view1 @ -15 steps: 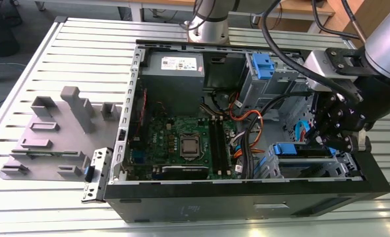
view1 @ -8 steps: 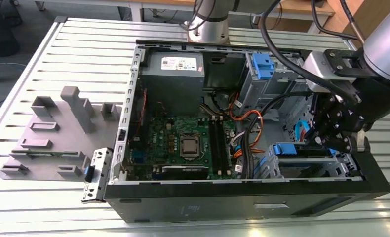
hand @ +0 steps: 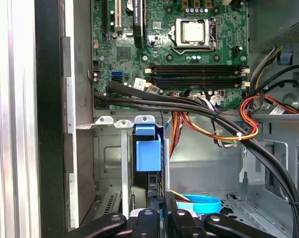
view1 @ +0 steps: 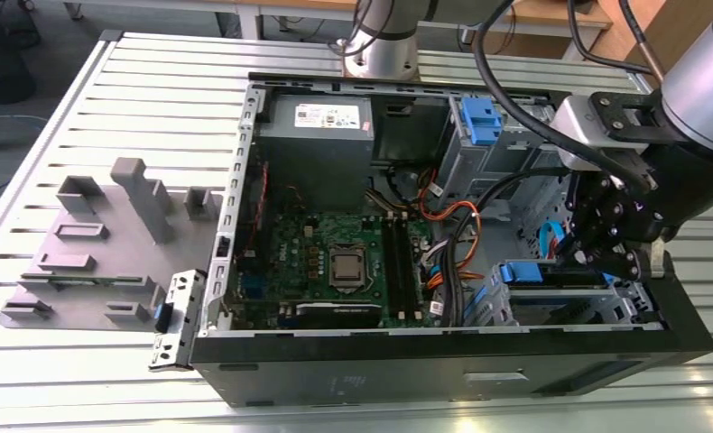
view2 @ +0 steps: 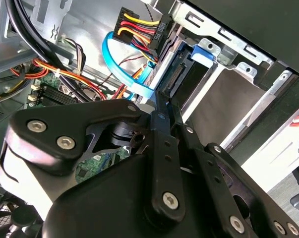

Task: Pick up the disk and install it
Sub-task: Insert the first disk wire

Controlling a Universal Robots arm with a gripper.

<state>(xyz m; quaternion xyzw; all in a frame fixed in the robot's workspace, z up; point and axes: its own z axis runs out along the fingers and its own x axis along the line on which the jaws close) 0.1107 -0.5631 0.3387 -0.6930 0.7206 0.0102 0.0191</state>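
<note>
The disk (view1: 547,281) sits on edge in the metal drive cage (view1: 631,290) at the exterior view's right end of the open computer case. Its blue carrier bracket (hand: 148,148) faces the motherboard. The disk's connector end (view2: 175,75) shows beside a blue data cable (view2: 120,69). My gripper (view1: 623,259) hangs over the cage, its black fingers (view2: 165,148) drawn close together with only a thin gap. Their tips meet the disk's near end (hand: 150,191). I cannot tell whether they pinch any part of it.
The green motherboard (view1: 332,257) fills the case floor, with a grey power supply (view1: 318,126) behind it. Bundled black and coloured cables (hand: 204,111) cross close to the cage. A second blue bracket (view1: 479,120) sits in the upper bay. A grey fixture block (view1: 104,244) lies on the slatted table.
</note>
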